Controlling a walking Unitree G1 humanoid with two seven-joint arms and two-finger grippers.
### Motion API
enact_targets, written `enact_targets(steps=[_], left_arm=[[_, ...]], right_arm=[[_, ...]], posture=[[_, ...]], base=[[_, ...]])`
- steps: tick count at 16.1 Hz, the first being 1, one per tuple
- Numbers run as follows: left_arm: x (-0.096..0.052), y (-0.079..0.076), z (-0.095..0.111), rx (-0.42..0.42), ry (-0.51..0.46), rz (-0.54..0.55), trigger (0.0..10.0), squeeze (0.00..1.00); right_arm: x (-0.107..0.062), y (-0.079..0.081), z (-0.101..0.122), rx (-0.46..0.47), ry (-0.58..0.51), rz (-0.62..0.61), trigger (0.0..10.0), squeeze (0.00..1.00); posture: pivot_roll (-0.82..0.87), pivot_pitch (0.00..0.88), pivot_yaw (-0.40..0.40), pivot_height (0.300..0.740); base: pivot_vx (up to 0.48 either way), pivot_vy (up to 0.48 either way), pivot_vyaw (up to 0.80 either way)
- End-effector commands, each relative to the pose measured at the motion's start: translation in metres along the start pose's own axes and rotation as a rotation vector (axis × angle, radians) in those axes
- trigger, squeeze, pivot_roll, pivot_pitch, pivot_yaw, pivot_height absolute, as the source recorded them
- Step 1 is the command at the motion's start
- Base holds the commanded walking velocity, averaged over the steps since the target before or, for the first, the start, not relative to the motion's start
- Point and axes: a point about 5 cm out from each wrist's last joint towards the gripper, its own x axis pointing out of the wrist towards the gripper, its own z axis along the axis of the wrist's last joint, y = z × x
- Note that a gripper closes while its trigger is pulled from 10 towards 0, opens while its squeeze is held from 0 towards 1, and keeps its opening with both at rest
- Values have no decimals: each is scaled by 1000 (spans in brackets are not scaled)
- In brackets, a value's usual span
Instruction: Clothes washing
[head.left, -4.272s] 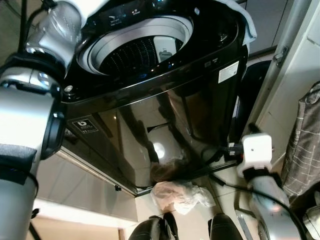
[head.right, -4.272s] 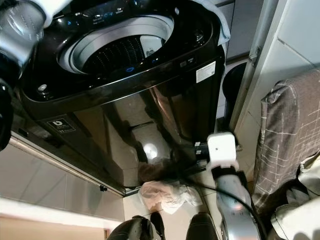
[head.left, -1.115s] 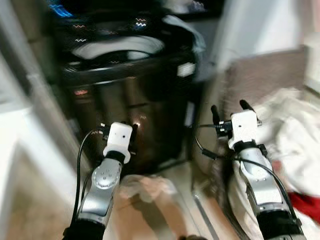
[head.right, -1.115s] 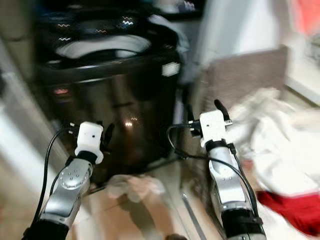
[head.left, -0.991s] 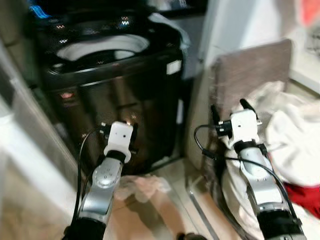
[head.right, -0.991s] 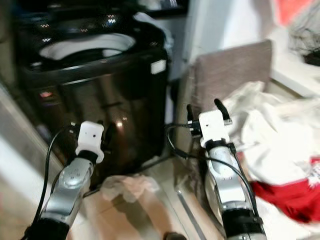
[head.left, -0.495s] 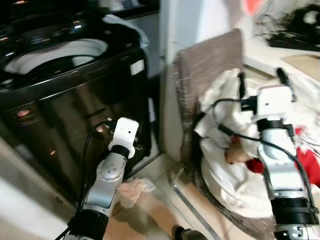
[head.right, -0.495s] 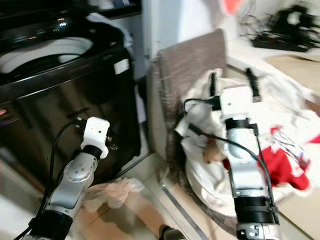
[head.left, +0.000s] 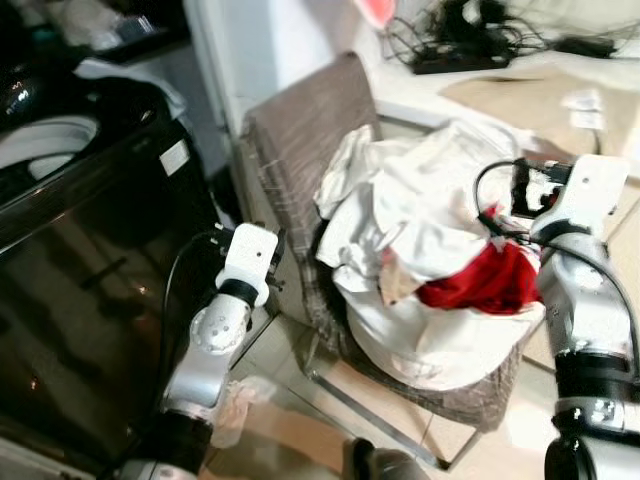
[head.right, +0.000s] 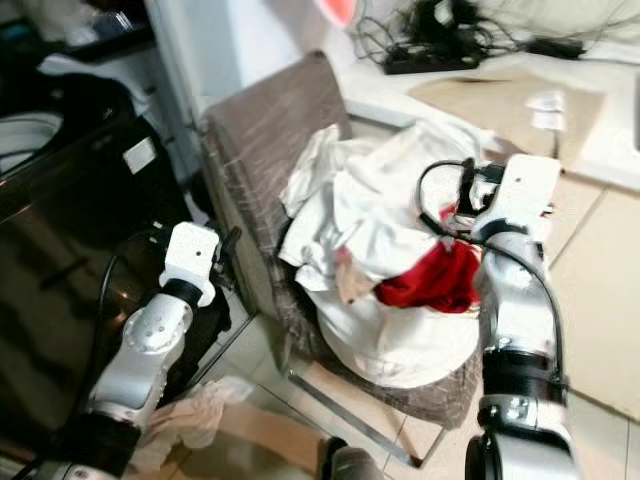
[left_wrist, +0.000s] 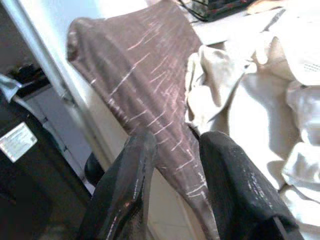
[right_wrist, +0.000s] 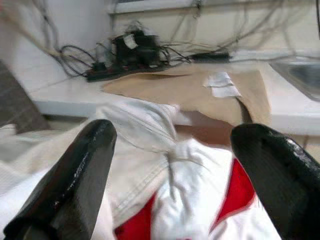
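A pile of white clothes (head.left: 420, 210) with a red garment (head.left: 480, 285) fills the seat of a grey-brown fabric chair (head.left: 300, 130). The black top-loading washing machine (head.left: 90, 250) stands at the left, its drum (head.left: 35, 160) uncovered. My right gripper (head.left: 520, 190) is at the pile's right side, just above the red garment; its fingers (right_wrist: 75, 170) are spread wide and hold nothing. My left gripper (head.left: 275, 250) hangs between the washer and the chair, facing the chair back, with a narrow empty gap between its fingers (left_wrist: 127, 185).
A pinkish cloth (head.left: 235, 405) lies on the tiled floor by the washer's foot. Behind the chair runs a white ledge (head.left: 430, 95) with a power strip and cables (head.left: 470, 40) and a tan mat (head.left: 520, 95). A white cloth drapes the washer's far corner (head.left: 130, 75).
The whole view has swung right: the washer slid to the left and the chair with clothes is now central. My right gripper now sits higher, beside the red garment.
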Motion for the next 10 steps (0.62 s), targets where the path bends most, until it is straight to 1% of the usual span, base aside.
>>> enact_targets(steps=[1, 3, 4, 5, 6, 7, 8, 9, 10], left_arm=[[-10, 8, -2, 39, 23, -8, 10000, 0], [-17, 16, -1, 74, 22, -4, 10000, 0], [-19, 20, 1, 85, 19, 6, 10000, 0], [-21, 25, 5, 89, 10, 25, 10000, 0], [-22, 25, 7, 91, 7, 31, 10000, 0], [-21, 24, 8, 86, 7, 36, 10000, 0], [-19, 23, 8, 81, 9, 34, 10000, 0], [-17, 19, 9, 75, 9, 23, 10000, 0], [-15, 17, 9, 72, 8, 16, 10000, 0]], right_arm=[[7, -1, -5, 61, 61, 0, 10000, 0], [10, 1, 1, 33, 43, -1, 10000, 0], [9, 1, 9, 14, 18, -30, 10000, 0], [-8, 13, 18, -29, -30, -47, 10000, 0], [-27, 32, 11, -14, -2, 23, 10000, 0], [-40, 46, 5, 14, -4, 105, 10000, 0], [-46, 51, 2, 30, -6, 137, 10000, 0], [-50, 53, -4, 44, 18, 152, 10000, 0], [-51, 52, -7, 59, 35, 136, 10000, 0]], posture=[[-127, 90, 97, 740], [-93, 98, 92, 740], [-74, 102, 86, 740], [-74, 91, 71, 740], [-77, 85, 66, 740], [-95, 82, 62, 740], [-111, 78, 62, 740], [-123, 74, 63, 740], [-135, 71, 65, 740]], base=[[0, 0, 0], [0, 0, 0], [0, 0, 0], [0, 0, 0], [0, 0, 0], [0, 0, 0], [0, 0, 0], [0, 0, 0], [0, 0, 0]])
